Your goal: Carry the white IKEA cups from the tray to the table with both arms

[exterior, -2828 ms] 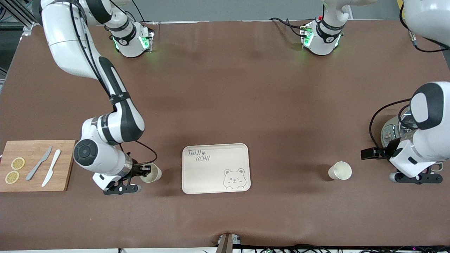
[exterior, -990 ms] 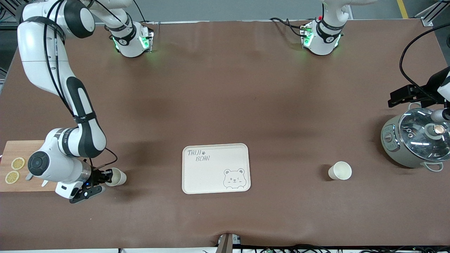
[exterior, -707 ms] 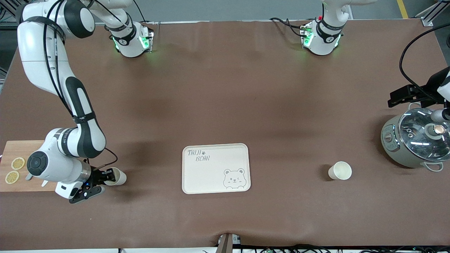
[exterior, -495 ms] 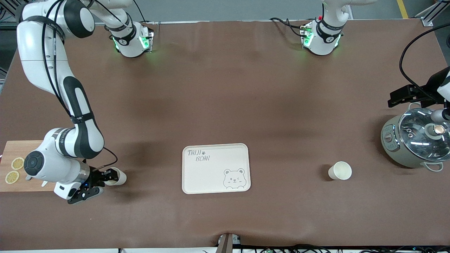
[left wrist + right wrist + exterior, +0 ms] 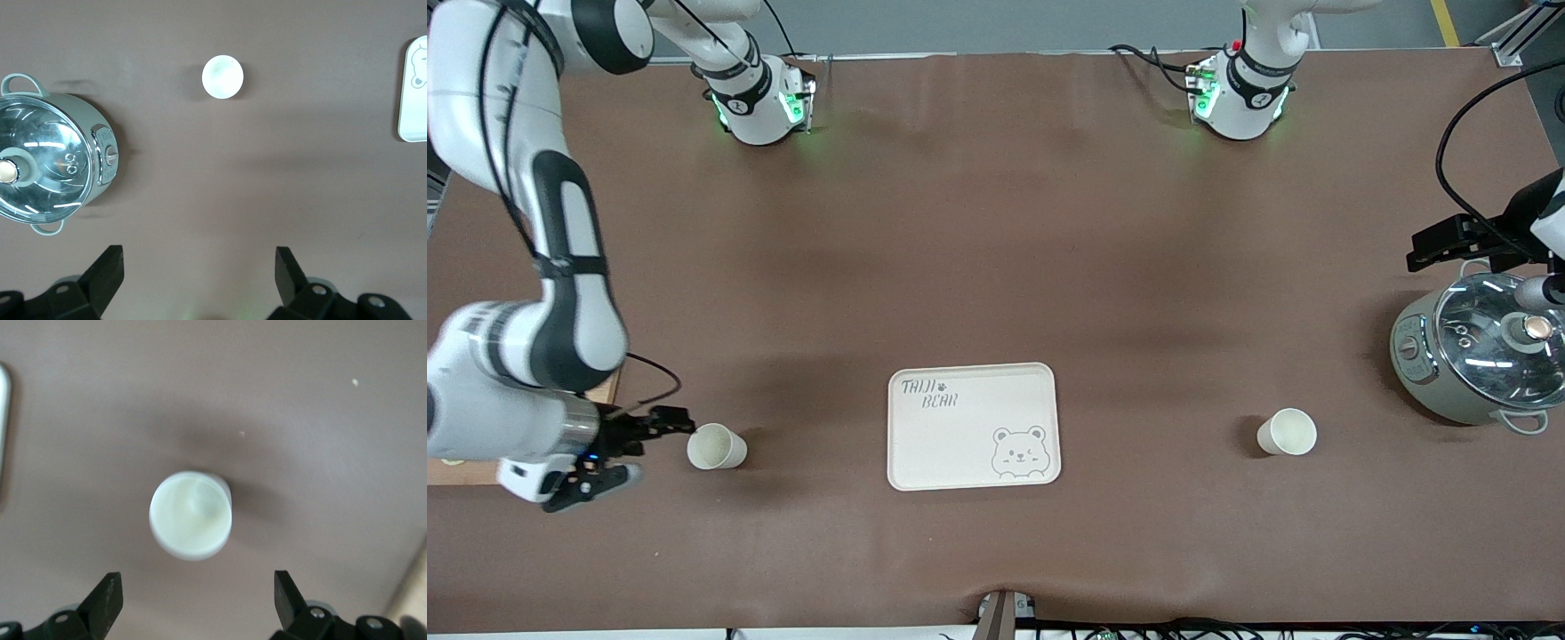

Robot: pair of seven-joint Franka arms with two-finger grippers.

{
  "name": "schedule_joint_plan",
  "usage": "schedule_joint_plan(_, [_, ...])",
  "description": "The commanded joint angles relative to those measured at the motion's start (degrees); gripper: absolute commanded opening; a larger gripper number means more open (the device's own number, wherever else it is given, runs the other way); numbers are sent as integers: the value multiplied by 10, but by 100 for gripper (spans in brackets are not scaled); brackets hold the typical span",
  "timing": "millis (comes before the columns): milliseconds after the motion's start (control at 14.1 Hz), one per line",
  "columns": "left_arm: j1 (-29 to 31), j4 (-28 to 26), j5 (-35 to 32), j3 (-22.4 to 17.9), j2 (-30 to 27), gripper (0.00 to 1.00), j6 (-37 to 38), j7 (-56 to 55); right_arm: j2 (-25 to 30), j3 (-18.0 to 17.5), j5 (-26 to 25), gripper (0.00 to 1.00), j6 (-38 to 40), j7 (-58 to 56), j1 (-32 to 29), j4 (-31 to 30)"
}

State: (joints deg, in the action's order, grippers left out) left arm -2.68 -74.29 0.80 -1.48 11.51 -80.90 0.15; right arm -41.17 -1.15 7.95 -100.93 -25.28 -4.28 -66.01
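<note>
Apparently final step: both white cups [image 5: 716, 446] [image 5: 1287, 432] on desk [image 5: 996, 267], tray [image 5: 973, 427] bare; right claw [image 5: 660, 431] and left claw [image 5: 199, 273] both apart, empty; next, retract clear.

The front cam sat high across the desk [image 5: 996, 222], facing the two arm bases at 12 o'clock and taking in the whole brown surface. The left wrist cam looked straight down from well up, pincer [image 5: 199, 280] tips poking in at 6 o'clock, and caught a cup [image 5: 223, 76], the pot [image 5: 50, 165] and one edge of the tray [image 5: 415, 93], all of which the front cam showed too. The right wrist cam also pointed straight down but hung much closer, the other cup [image 5: 191, 515] filling mid-frame, shared with the front view at its 8 o'clock.
</note>
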Motion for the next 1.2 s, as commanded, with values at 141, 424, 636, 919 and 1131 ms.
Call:
schedule_joint_plan(141, [-2,-2,-9,2,-5,100,1,-8,125,12,-13,100,162,72,-6,43])
schedule_joint_plan(424, [-2,-2,-8,2,-6,100,1,-8,244,8,-34,100,241,167,-5,39])
schedule_joint_plan(636, [-2,-2,-7,2,-6,100,1,-8,340,8,-36,100,255,213,-5,-36])
schedule_joint_plan(919, [-2,-2,-8,2,-6,100,1,-8,447,9,-67,100,139,233,4,-255])
schedule_joint_plan(1131, [-2,-2,-9,5,-6,100,0,-8,445,9,-67,100,123,233,-5,-275])
